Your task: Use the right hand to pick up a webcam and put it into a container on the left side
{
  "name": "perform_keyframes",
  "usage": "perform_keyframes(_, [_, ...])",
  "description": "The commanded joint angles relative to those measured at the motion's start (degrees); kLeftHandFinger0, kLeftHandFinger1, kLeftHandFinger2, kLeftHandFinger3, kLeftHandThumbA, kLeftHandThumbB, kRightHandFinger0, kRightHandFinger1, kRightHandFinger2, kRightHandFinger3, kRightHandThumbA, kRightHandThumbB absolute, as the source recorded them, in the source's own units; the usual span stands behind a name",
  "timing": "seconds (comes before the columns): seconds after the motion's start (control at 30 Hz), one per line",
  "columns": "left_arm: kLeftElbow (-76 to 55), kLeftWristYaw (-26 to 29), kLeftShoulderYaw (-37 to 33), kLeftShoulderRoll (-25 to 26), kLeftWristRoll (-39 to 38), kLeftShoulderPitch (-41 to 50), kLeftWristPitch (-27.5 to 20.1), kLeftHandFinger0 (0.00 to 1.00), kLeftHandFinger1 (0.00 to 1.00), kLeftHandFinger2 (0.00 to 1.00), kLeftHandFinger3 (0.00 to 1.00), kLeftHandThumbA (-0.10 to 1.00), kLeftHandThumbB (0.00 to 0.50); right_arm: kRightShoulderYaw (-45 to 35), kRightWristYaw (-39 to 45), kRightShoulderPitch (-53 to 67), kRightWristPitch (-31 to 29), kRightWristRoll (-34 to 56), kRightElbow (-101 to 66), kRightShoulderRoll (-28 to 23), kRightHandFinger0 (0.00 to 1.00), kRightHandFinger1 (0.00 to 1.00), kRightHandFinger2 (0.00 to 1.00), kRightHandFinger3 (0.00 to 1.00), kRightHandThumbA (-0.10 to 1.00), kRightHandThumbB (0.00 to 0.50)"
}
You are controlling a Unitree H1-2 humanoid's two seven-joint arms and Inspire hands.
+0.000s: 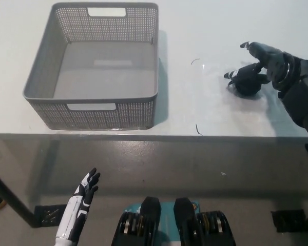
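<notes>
The webcam (245, 82) is touched by the right hand (267, 64) on the table (205, 113); fingers half curled, nothing lifted yet. The basket (92, 110) is empty. The left hand (82, 202) is kept low, open.

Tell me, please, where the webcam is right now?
In the head view, the webcam lies on the table's right side, under the right hand's fingers, well right of the basket.

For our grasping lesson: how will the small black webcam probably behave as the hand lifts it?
The webcam looks small and compact, so probably light and rigid. Its rounded, irregular body may twist or slip under the right hand, whose fingers reach over it. On the smooth white table it could slide if nudged.
</notes>
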Motion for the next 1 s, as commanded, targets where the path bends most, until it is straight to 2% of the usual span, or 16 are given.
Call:
perform_keyframes(0.0, [-1.3,-0.5,0.0,1.0,0.1,-0.6,-1.5,1.0,1.0,1.0,1.0,1.0,0.122,-0.2,-2.3,-1.8,-2.0,-0.5,1.0,0.2,1.0,1.0,1.0,1.0,0.87,0.5])
perform_keyframes(0.2, [-1.0,-0.3,0.3,1.1,0.1,-1.2,-1.3,1.0,1.0,1.0,1.0,1.0,0.113,-0.1,-3.4,-0.4,-3.0,-0.5,2.8,1.1,1.0,1.0,1.0,1.0,0.87,0.5])
perform_keyframes(0.4, [-1.2,0.0,0.4,1.0,0.1,-1.0,-1.1,1.0,1.0,1.0,1.0,1.0,0.123,-0.2,-3.9,1.5,-3.5,-0.3,4.8,1.7,1.0,1.0,1.0,1.0,0.82,0.5])
perform_keyframes(0.6, [-1.1,0.0,0.5,1.2,0.2,-1.6,-1.1,1.0,1.0,1.0,1.0,1.0,0.123,0.2,-3.8,2.3,-3.2,-0.4,6.7,1.6,1.0,1.0,1.0,1.0,0.8,0.476])
perform_keyframes(0.73, [-1.3,0.2,0.6,1.2,0.5,-1.7,-1.2,1.0,1.0,1.0,1.0,1.0,0.122,-0.1,-4.1,2.6,-3.4,-0.1,7.3,1.3,1.0,1.0,1.0,1.0,0.71,0.42])
perform_keyframes(0.8, [-1.3,0.3,0.6,1.2,0.3,-1.8,-1.2,1.0,1.0,1.0,1.0,1.0,0.124,-0.9,-5.0,2.5,-3.2,0.7,7.3,1.3,1.0,1.0,1.0,1.0,0.6,0.382])
perform_keyframes(0.83, [-1.2,0.3,0.7,1.2,0.3,-2.0,-1.4,1.0,1.0,1.0,1.0,1.0,0.124,-1.6,-5.6,2.5,-2.9,1.2,7.5,1.3,1.0,1.0,1.0,1.0,0.5,0.357])
perform_keyframes(0.87, [-1.1,0.4,0.7,1.2,0.4,-2.1,-1.5,1.0,1.0,1.0,1.0,1.0,0.124,-2.0,-6.0,2.5,-2.8,1.5,7.5,1.3,1.0,1.0,1.0,1.0,0.46,0.334])
perform_keyframes(0.9, [-1.1,0.3,0.7,1.2,0.2,-2.1,-1.3,1.0,1.0,1.0,1.0,1.0,0.129,-2.1,-6.2,2.5,-2.9,1.5,7.6,1.2,0.94,1.0,1.0,1.0,0.38,0.3])
perform_keyframes(0.93, [-1.2,0.2,0.8,1.2,0.0,-2.1,-1.0,1.0,1.0,1.0,1.0,1.0,0.129,-2.3,-7.3,2.6,-3.2,1.4,7.5,1.1,0.67,0.81,0.94,1.0,0.25,0.266])
perform_keyframes(0.97, [-1.2,0.4,0.7,1.3,0.6,-2.2,-1.1,1.0,1.0,1.0,1.0,1.0,0.128,-2.1,-8.7,2.8,-3.5,0.8,7.5,1.0,0.39,0.5,0.62,0.74,0.05,0.232])
